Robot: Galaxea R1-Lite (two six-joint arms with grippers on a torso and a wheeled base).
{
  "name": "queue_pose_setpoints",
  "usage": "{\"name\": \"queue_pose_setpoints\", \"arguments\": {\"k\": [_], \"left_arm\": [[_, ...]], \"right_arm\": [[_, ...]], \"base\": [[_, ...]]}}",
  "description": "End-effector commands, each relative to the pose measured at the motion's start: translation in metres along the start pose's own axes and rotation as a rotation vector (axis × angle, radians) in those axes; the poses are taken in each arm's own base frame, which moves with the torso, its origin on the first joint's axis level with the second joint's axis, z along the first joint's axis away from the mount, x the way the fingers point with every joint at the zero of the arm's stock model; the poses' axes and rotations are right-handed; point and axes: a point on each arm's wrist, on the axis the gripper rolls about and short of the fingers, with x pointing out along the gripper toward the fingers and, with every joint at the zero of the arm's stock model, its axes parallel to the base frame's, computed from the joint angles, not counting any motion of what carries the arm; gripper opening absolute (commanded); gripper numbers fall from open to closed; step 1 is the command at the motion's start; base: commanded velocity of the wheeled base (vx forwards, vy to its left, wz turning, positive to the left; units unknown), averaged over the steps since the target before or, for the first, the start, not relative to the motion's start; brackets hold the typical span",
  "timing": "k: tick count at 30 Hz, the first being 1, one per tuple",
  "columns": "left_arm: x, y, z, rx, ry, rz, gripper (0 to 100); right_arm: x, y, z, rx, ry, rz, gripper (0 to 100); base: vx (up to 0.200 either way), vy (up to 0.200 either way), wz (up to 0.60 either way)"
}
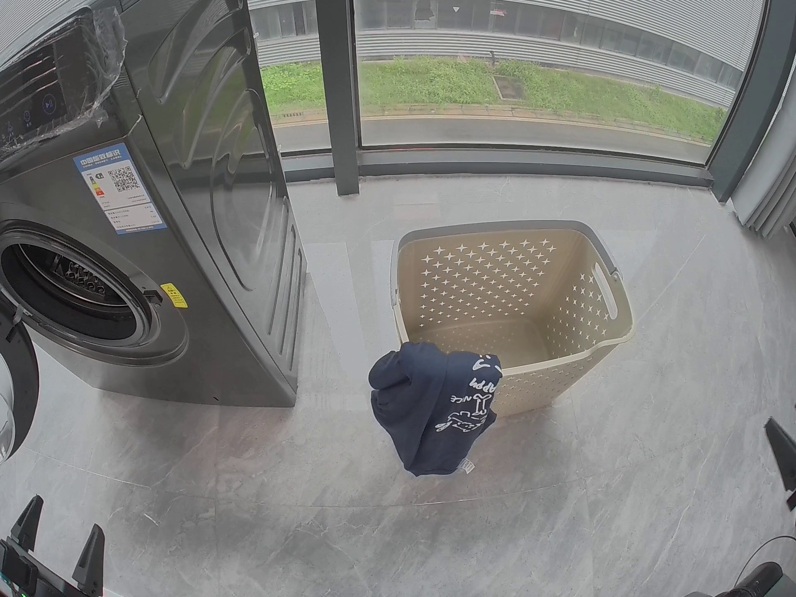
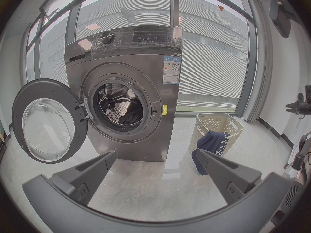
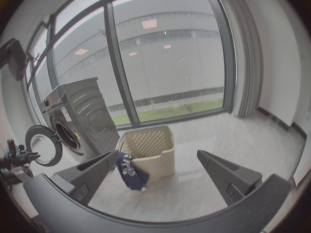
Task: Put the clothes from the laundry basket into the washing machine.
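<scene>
A beige laundry basket [image 1: 580,358] stands on the floor, its inside bare. A dark blue garment [image 1: 435,408] with white print hangs over its near rim and down the outside; it also shows as the garment [image 2: 210,144] and the garment [image 3: 131,173] in the wrist views. The grey washing machine [image 1: 207,209] stands at the left with its round door [image 2: 48,120] swung open, and dark cloth lies in the drum [image 2: 120,105]. My left gripper [image 2: 155,164] is open at the near left, far from both. My right gripper [image 3: 157,164] is open at the near right.
Tall windows [image 1: 539,51] run along the far wall behind the basket. A curtain [image 3: 249,68] hangs at the far right corner. Bare grey floor [image 1: 332,499] lies between me, the basket and the washing machine.
</scene>
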Motion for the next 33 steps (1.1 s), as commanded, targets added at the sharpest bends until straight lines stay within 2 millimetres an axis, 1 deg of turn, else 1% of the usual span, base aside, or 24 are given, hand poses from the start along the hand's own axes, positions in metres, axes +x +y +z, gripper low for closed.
{"name": "queue_pose_setpoints", "arguments": {"k": [1,2,3,5,6,7,8,12,13,15,16,21,23,24,27,28,29,30,31,32,33], "left_arm": [[0.000,0.000,-0.005,0.000,0.004,0.000,100],[0.000,0.000,-0.005,0.000,0.004,0.000,100],[0.000,0.000,-0.005,0.000,0.004,0.000,100],[0.000,0.000,-0.005,0.000,0.004,0.002,100],[0.000,0.000,-0.005,-0.001,0.004,0.000,100],[0.000,0.000,-0.005,-0.001,0.004,0.000,100],[0.000,0.000,-0.005,0.000,0.004,0.000,100],[0.000,0.000,-0.005,0.000,0.004,0.000,100],[0.000,0.000,-0.005,0.000,0.004,0.000,100],[0.000,0.000,-0.005,0.000,0.004,0.000,100],[0.000,0.000,-0.005,0.000,0.004,0.000,100],[0.000,0.000,-0.005,-0.003,0.006,0.000,100],[0.000,0.000,-0.005,-0.003,0.006,0.000,100],[0.000,0.000,-0.005,-0.003,0.004,0.000,100],[0.000,0.000,-0.005,-0.001,0.006,0.000,100],[0.000,0.000,-0.005,-0.001,0.006,0.000,100],[0.000,0.000,-0.005,-0.003,0.004,0.000,100],[0.000,0.000,-0.005,-0.003,0.006,0.000,100],[0.000,0.000,-0.005,-0.003,0.006,0.000,100],[0.000,0.000,-0.005,-0.004,0.006,0.000,100],[0.000,0.000,-0.005,-0.004,0.007,0.000,100]], "right_arm": [[0.063,-0.003,-0.056,0.052,0.445,0.073,100],[0.063,-0.003,-0.056,0.052,0.445,0.073,100],[0.075,-0.001,-0.059,0.050,0.472,0.078,100],[0.079,-0.001,-0.059,0.048,0.479,0.082,100],[0.088,0.001,-0.059,0.045,0.484,0.090,100],[0.090,0.002,-0.059,0.044,0.486,0.093,100],[0.097,0.004,-0.059,0.043,0.489,0.109,100],[0.113,0.008,-0.064,0.056,0.504,0.120,100],[0.117,0.009,-0.065,0.060,0.506,0.120,100],[0.118,0.009,-0.066,0.062,0.507,0.121,100],[0.127,0.013,-0.070,0.067,0.507,0.125,100],[0.137,0.028,-0.081,0.083,0.532,0.110,100],[0.137,0.028,-0.081,0.083,0.532,0.110,100],[0.144,0.039,-0.083,0.101,0.516,0.121,100],[0.153,0.044,-0.086,0.095,0.516,0.120,100],[0.153,0.044,-0.086,0.095,0.516,0.120,100],[0.161,0.047,-0.090,0.093,0.530,0.119,100],[0.164,0.049,-0.091,0.091,0.534,0.120,100],[0.164,0.049,-0.091,0.091,0.534,0.120,100],[0.169,0.052,-0.092,0.090,0.533,0.123,100],[0.170,0.052,-0.092,0.090,0.534,0.125,100]], "base": [[0.000,0.000,0.00],[0.000,0.000,0.00],[0.000,0.000,0.00],[0.000,0.000,0.00],[0.000,0.000,0.00],[0.000,0.000,0.00],[0.000,0.000,0.00],[0.000,0.000,0.00],[0.000,0.000,0.00],[0.000,0.000,0.00],[0.000,0.000,0.00],[0.000,0.000,0.00],[0.000,0.000,0.00],[0.000,0.000,0.00],[0.000,0.000,0.00],[0.000,0.000,0.00],[0.000,0.000,0.00],[0.000,0.000,0.00],[0.000,0.000,0.00],[0.000,0.000,0.00],[0.000,0.000,0.00]]}}
